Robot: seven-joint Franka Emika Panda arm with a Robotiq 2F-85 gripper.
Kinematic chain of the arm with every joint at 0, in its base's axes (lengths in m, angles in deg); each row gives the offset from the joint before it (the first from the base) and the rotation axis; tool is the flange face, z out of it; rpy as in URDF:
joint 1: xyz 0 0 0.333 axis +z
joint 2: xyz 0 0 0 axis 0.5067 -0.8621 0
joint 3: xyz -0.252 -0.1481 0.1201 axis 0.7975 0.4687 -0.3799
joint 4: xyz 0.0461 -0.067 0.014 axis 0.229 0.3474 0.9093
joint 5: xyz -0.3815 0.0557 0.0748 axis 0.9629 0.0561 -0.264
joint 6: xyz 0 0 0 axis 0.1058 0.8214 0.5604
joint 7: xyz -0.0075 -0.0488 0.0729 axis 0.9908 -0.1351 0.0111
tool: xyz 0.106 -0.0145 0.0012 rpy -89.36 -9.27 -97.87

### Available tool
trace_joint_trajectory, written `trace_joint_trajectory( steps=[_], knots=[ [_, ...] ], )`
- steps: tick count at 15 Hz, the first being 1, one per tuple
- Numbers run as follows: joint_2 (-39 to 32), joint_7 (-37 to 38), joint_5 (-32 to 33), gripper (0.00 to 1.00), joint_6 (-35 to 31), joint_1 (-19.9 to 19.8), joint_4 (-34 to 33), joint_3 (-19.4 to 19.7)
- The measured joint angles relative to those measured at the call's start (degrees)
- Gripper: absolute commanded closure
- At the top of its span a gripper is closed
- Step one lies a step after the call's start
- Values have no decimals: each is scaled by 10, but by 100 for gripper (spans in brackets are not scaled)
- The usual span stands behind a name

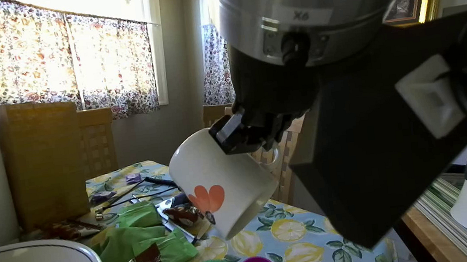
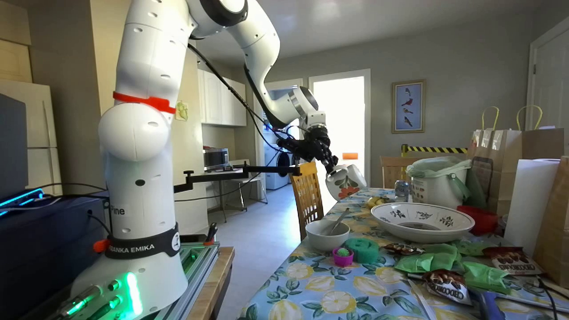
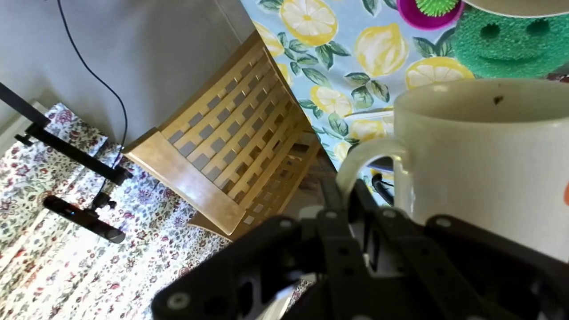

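I hold a white mug [image 3: 484,173] painted with an orange-red flower, up in the air over the counter [image 2: 355,302]. The tool [image 3: 346,195] is narrowed tight on the mug's handle [image 3: 378,148] — probably because that slim loop suits a pinch better than the wide body. The mug tilts, mouth angled downward, a lean I put down to the tool's own slant.

Near the counter's edge on the side of the robot's base [image 2: 129,266], a white bowl [image 2: 320,242] has a spoon [image 2: 340,221] propped on its rim, seemingly too long to lie inside. Just beside it, a magenta cup [image 2: 342,261] cradles a spiky green ball [image 2: 342,252] — a snug seat that likely stops it rolling — and next comes a green sponge [image 2: 362,251]. Farther in from that edge sits a broad patterned bowl [image 2: 422,234].
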Motion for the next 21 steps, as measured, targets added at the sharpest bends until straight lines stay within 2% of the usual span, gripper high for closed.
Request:
trace_joint_trajectory(
  steps=[21],
  knots=[
    [-2,-2,6,97,8,2,-3,-3]
  ],
)
